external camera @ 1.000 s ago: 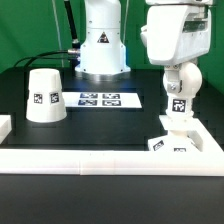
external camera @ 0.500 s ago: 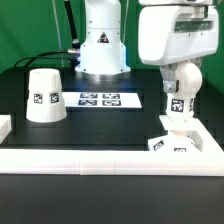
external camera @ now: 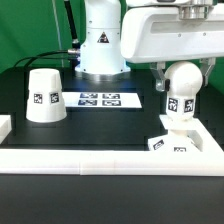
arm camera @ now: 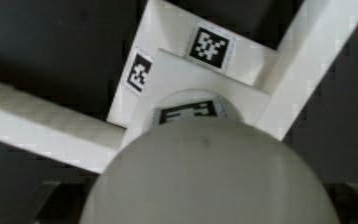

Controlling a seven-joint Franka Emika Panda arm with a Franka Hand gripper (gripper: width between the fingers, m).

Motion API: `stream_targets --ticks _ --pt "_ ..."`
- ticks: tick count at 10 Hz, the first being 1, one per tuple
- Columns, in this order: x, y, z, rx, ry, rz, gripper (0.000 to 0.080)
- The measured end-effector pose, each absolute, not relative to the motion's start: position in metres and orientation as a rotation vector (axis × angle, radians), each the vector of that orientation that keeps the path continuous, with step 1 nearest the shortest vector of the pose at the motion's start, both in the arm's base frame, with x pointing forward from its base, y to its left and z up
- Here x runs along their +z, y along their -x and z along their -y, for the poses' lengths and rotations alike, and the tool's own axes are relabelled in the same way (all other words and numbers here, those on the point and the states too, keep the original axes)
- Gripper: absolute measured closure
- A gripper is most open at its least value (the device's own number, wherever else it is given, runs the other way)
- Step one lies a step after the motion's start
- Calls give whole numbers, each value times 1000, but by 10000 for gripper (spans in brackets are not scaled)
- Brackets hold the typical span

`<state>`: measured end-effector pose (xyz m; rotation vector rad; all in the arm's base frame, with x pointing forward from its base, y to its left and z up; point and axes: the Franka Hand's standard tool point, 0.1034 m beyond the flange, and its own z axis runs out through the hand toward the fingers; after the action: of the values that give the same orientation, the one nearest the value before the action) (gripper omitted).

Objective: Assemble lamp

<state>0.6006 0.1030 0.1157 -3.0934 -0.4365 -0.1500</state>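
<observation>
- A black table (external camera: 100,130) is seen in the exterior view, edged at six o'clock by a low white wall (external camera: 100,160). A green backdrop lies behind it.
- The white robot arm (external camera: 100,40) is planted at twelve o'clock. Its bulky wrist is hung over the upper area toward two o'clock.
- The marker board (external camera: 100,99), a flat white strip printed with tags, is laid flat near the centre, just in front of the arm's foot.
- The lamp shade (external camera: 42,95), a white cut-off cone with two square tags facing the camera, is stood wide end down at nine o'clock. It is set well apart from the other lamp parts.
- The base (external camera: 170,143), a small flat white square with tags, is placed at four o'clock, tucked against the wall.
- The bulb (external camera: 182,90), a white ball with a tag on its side, is stood upright on the base, its neck pointing down.
- The gripper (external camera: 183,72) is held at the top of the bulb, with one finger seen on either side of the ball. The fingers are pressed on the bulb.
- In the wrist view, the rounded bulb (arm camera: 194,170) fills the near part, blurred. Beyond it the tagged base (arm camera: 185,75) is seen, bordered by white wall (arm camera: 43,125) pieces.
</observation>
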Motion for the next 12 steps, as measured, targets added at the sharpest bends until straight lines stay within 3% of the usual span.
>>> stream_targets --ticks 12 --pt "114 -600 -102 -93 2870 -1069 220"
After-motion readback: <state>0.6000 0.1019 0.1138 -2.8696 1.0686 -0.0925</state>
